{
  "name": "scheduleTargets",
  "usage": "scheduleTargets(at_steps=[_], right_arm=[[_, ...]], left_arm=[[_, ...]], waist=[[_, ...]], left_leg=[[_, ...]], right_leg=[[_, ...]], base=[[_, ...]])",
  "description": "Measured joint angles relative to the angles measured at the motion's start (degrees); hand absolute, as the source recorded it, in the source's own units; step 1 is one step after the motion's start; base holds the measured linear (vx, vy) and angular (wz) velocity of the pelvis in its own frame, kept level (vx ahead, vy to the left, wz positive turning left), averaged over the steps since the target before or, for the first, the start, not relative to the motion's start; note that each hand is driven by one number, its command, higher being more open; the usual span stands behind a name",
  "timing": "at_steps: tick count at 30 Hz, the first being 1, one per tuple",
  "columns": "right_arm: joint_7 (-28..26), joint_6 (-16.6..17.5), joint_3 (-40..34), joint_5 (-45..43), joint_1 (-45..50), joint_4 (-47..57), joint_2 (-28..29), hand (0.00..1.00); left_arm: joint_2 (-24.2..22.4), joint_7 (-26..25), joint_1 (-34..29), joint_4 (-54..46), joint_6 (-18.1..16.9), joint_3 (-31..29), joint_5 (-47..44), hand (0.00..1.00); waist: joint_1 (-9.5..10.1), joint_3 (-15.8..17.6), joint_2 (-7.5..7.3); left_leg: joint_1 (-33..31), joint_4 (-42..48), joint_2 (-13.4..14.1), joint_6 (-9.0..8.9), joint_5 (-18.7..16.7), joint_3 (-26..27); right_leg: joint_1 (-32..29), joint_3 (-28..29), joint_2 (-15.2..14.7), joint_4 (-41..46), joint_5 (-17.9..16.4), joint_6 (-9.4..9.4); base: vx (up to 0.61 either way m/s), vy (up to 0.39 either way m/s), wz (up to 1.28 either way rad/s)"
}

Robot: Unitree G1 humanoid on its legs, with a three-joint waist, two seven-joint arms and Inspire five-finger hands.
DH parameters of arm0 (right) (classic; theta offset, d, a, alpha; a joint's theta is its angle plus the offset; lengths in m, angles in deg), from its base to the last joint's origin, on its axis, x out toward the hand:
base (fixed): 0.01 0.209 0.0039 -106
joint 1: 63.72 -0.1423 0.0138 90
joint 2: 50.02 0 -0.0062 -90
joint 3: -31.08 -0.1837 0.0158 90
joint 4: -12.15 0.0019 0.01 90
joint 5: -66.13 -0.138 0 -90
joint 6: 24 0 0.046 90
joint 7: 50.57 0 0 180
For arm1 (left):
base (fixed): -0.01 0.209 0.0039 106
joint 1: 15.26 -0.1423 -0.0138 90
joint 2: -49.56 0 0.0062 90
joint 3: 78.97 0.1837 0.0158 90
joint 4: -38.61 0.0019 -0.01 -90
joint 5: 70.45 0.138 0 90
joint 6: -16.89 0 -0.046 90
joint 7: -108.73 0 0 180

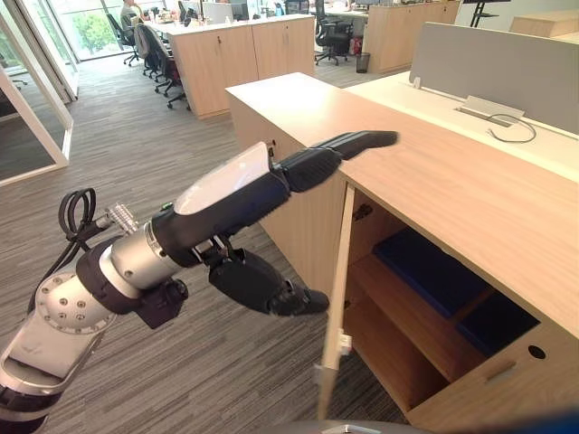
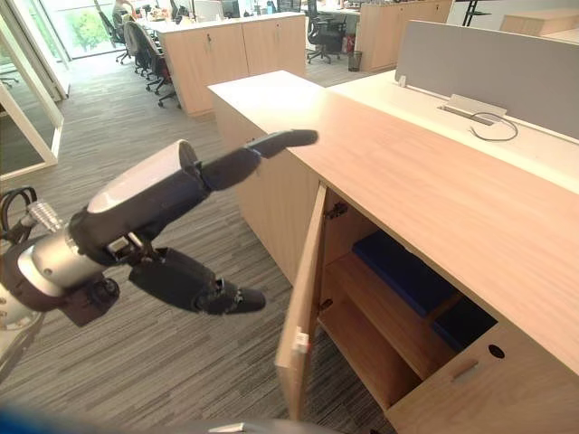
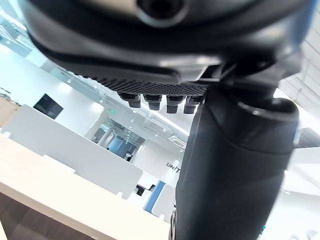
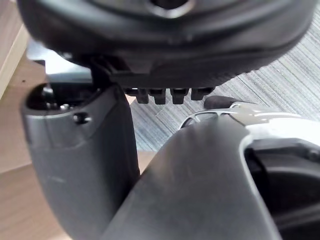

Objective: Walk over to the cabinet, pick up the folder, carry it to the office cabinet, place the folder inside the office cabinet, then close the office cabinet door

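Observation:
A blue folder (image 1: 430, 267) lies flat on the middle shelf inside the open wooden office cabinet (image 1: 434, 172). The cabinet door (image 2: 303, 298) stands swung out towards me, seen nearly edge-on. My left hand (image 1: 244, 194) hovers in front of the cabinet, left of the door, holding nothing. Its fingers reach out over the cabinet top's front edge. Its thumb is below, close to the door's outer face. My right hand (image 4: 80, 165) is seen over carpet and a strip of wood.
A grey divider panel (image 1: 498, 63) and a white desk sit behind the cabinet top. More wooden cabinets (image 1: 240, 54) and office chairs (image 1: 158, 59) stand further back. A glass partition (image 1: 27, 108) is at the left. Grey carpet (image 1: 136, 154) stretches to the left of the cabinet.

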Motion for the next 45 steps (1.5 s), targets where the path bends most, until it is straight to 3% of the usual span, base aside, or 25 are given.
scheduleTargets(at_steps=[3,10,18,22,26,27,29,31,32,33,34,38,40,42,45], right_arm=[[-3.54,1.71,-2.31,7.90,0.01,1.73,0.94,1.00],[-6.55,2.88,-4.37,10.29,0.02,3.14,2.62,1.00],[-6.94,2.89,-3.87,10.17,0.02,4.45,2.81,1.00],[-6.73,2.92,-1.70,10.11,0.03,4.80,2.23,1.00],[-6.01,2.98,0.48,9.99,0.03,5.62,1.48,1.00],[-5.74,2.97,0.62,9.99,0.03,5.66,1.36,1.00],[-4.72,2.97,0.90,9.97,0.04,5.63,1.51,1.00],[-3.03,2.97,2.32,8.12,0.03,5.66,1.37,1.00],[-2.22,2.98,2.31,7.08,0.00,5.91,0.77,1.00],[-1.72,2.98,2.55,6.23,-0.06,6.26,0.40,1.00],[-1.27,2.98,3.21,5.49,-0.53,6.42,0.06,1.00],[-0.12,2.98,9.55,5.50,-0.90,9.98,-1.15,1.00],[0.43,2.94,11.63,5.56,-0.90,10.92,-1.39,1.00],[0.87,2.80,15.95,5.65,-1.58,11.52,-2.86,1.00],[0.59,2.59,18.49,7.02,-2.33,11.92,-3.28,1.00]], left_arm=[[-2.24,1.59,-0.01,0.69,1.27,0.19,0.07,1.00],[-9.34,3.88,-2.88,1.59,3.28,4.17,1.87,1.00],[-15.85,3.33,-4.18,5.17,4.26,5.81,3.77,1.00],[-20.37,3.22,-4.18,7.09,4.23,5.11,-2.25,1.00],[-37.51,1.63,-7.82,11.04,2.06,-1.85,-9.04,1.00],[-44.83,-0.22,-10.22,13.42,1.10,-3.63,-11.30,1.00],[-52.97,-4.14,-13.99,17.90,0.43,-5.13,-14.91,1.00],[-56.98,-8.42,-17.01,26.10,0.37,-6.63,-17.68,1.00],[-57.88,-10.99,-18.30,31.09,0.65,-7.82,-19.34,1.00],[-57.89,-12.15,-19.28,34.80,1.14,-8.96,-20.56,1.00],[-57.91,-12.83,-20.44,39.34,1.82,-11.23,-22.51,1.00],[-58.26,-13.13,-22.73,51.18,1.91,-18.74,-29.20,1.00],[-58.73,-13.03,-22.88,56.04,1.91,-21.36,-30.43,1.00],[-59.07,-11.95,-22.32,67.00,2.47,-25.47,-34.26,1.00],[-59.71,-11.69,-19.27,82.29,5.34,-30.26,-37.81,1.00]], waist=[[-1.37,0.06,-0.82],[-3.36,0.73,-2.53],[-4.72,0.65,-2.76],[-4.83,0.73,-2.68],[-5.54,0.99,-2.08],[-5.52,1.01,-1.93],[-5.54,1.35,-1.80],[-5.44,2.25,-1.55],[-5.30,3.09,-0.48],[-5.23,3.84,0.58],[-4.99,5.13,1.15],[-4.10,6.72,0.95],[-4.01,6.68,0.83],[-3.98,6.18,1.59],[-4.01,5.22,2.00]], left_leg=[[1.04,0.00,0.24,-0.17,-0.10,0.46],[3.24,0.02,1.02,-0.92,-1.58,5.04],[4.56,0.04,1.28,-1.49,-2.84,8.44],[5.90,0.04,1.62,-2.14,-3.43,9.77],[6.55,0.05,1.77,-2.23,-3.94,10.39],[6.75,0.13,1.90,-2.34,-4.17,10.83],[6.29,1.97,2.47,-2.54,-5.34,11.27],[1.34,15.28,6.36,-2.84,-12.02,11.19],[-1.23,24.00,9.90,-3.11,-16.36,11.01],[-2.38,28.34,12.02,-2.87,-18.35,10.11],[-2.87,31.53,12.71,-2.47,-19.07,5.97],[-3.99,35.96,10.85,-3.07,-19.41,-8.67],[-3.89,36.38,9.92,-3.31,-19.57,-12.29],[-2.87,35.08,9.74,-4.27,-21.71,-14.66],[-1.10,29.24,9.67,-5.28,-22.87,-13.04]], right_leg=[[0.94,0.45,0.24,-0.37,-0.07,-0.12],[0.58,5.05,0.44,-0.45,-0.10,-0.20],[-0.08,8.51,0.44,-0.43,-0.09,-0.20],[0.54,9.74,0.68,-0.43,-0.14,-0.29],[0.77,10.39,0.84,-0.37,-0.34,-0.61],[0.77,10.79,0.94,-0.35,-0.50,-0.85],[0.66,11.32,1.12,-0.21,-0.66,-1.09],[0.65,11.96,1.88,0.11,-0.90,-1.40],[0.84,12.97,3.49,0.37,-1.01,-1.54],[0.80,14.29,4.68,0.64,-1.14,-1.67],[0.70,16.49,5.52,1.34,-1.24,-1.81],[-3.95,23.87,6.37,6.76,-2.59,-1.62],[-5.37,25.48,6.50,8.46,-2.76,-1.56],[-6.95,27.62,7.29,9.11,-2.65,-1.24],[-9.33,29.45,7.42,9.05,-2.07,-0.19]], base=[[0.01,-0.018,-0.09],[0.01,0.010,-0.33],[0.03,0.005,-0.25],[0.02,-0.018,-0.18],[0.00,-0.022,-0.08],[0.00,-0.024,-0.15],[0.01,-0.056,-0.16],[0.03,-0.104,-0.21],[0.05,-0.058,-0.42],[0.05,-0.035,-0.77],[0.03,-0.019,-0.99],[0.00,0.006,-0.97],[-0.02,0.040,-0.59],[-0.01,0.078,-0.60],[-0.04,0.109,-0.31]])
